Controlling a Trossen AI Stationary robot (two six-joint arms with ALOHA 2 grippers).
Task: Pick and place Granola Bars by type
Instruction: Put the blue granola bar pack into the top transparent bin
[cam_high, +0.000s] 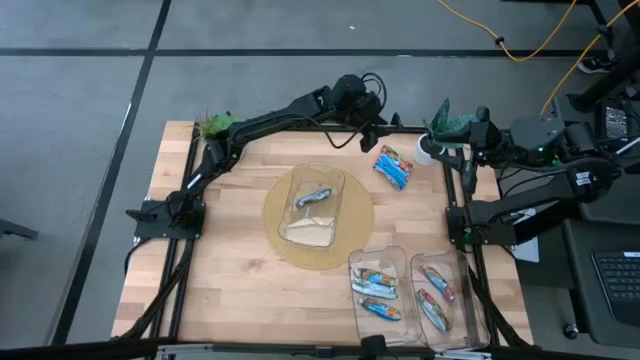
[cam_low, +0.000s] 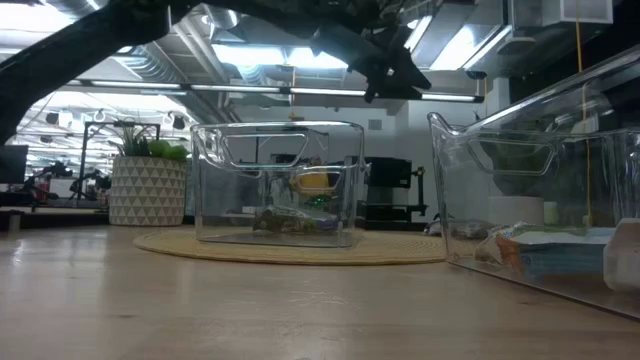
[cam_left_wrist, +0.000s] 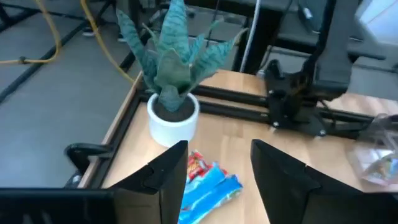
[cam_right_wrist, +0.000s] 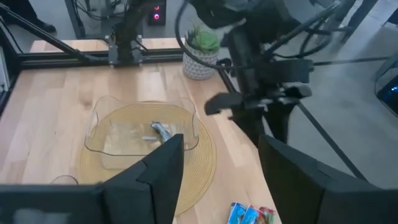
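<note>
The left gripper (cam_left_wrist: 214, 171), released and empty, is hovering over the loose Granola Bars (cam_high: 392, 166) at one o'clock on the worktop (cam_high: 230, 260); next it likely needs to descend and close on one. The right gripper (cam_right_wrist: 217, 168), also released, is waiting at three o'clock. The centre bin (cam_high: 318, 205) is holding one bar; the two bins (cam_high: 405, 295) at five o'clock are holding sorted bars.

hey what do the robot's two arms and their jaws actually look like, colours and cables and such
Both arms are black, built of slim jointed links. The left arm carries a looping black cable near its wrist. The right arm looks bulkier, with a small green light on it. The left gripper and right gripper each end in two flat, dark, wedge-shaped jaws. No markings are legible.
</note>
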